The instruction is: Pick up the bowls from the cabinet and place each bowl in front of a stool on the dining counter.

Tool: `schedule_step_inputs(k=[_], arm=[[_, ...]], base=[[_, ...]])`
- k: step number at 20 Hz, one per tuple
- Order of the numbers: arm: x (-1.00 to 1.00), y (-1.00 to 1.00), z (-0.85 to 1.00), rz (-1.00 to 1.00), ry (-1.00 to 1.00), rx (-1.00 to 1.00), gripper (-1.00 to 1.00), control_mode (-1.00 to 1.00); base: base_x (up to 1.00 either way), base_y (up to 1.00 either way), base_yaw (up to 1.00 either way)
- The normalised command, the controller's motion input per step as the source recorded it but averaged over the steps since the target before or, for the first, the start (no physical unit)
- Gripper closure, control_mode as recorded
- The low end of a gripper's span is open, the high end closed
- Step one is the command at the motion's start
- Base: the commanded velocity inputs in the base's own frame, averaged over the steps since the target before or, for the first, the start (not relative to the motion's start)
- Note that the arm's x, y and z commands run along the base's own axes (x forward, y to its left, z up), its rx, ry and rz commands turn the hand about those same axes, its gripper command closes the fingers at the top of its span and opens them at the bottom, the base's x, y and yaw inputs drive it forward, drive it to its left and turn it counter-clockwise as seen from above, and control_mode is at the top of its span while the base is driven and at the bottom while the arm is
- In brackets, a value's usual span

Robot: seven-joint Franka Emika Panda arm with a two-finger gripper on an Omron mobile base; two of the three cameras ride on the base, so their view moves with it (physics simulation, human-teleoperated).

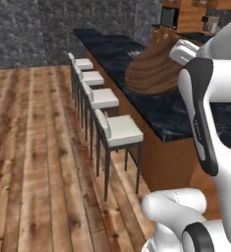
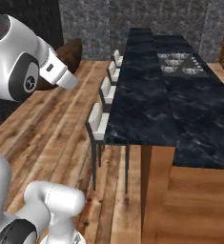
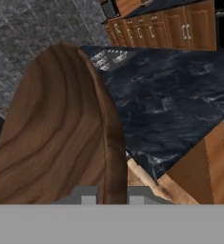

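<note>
The gripper (image 3: 108,193) is clamped on the rim of 1 dark wooden bowl (image 3: 56,128), apparently tilted on edge over the floor short of the dining counter (image 1: 176,115) — a thin pinch, so it could slip and drop near the stools (image 1: 119,130).

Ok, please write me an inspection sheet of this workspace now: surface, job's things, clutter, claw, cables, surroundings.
Surface: black marbled dining counter, long, on a brown wooden front.
Job's things: wooden bowl held up on edge by its rim, over the floor short of the counter; other bowl nothing seen.
Clutter: nothing seen on the dining counter.
Claw: claw shut on the wooden bowl's rim.
Cables: nothing seen.
Surroundings: four white stools in a row along the counter, wooden floor, grey stone wall, stove top on the lower counter behind, brown drawer cabinets farther back.
</note>
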Motion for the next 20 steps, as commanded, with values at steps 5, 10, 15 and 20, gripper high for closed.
schedule_step_inputs(k=[5, 10, 15, 20], arm=[[0.0, 0.0, 0.0, 0.0, 0.0, 0.0, 1.0, 1.0], [0.0, 0.0, 0.0, 0.0, 0.0, 0.0, 1.0, 1.0], [0.0, 0.0, 0.0, 0.0, 0.0, 0.0, 1.0, 1.0], [0.0, 0.0, 0.0, 0.0, 0.0, 0.0, 1.0, 1.0]], base=[[0.11, 0.63, -0.31], [0.5, 0.22, -0.09], [0.58, 0.13, 0.13], [0.5, 0.23, 0.33]])
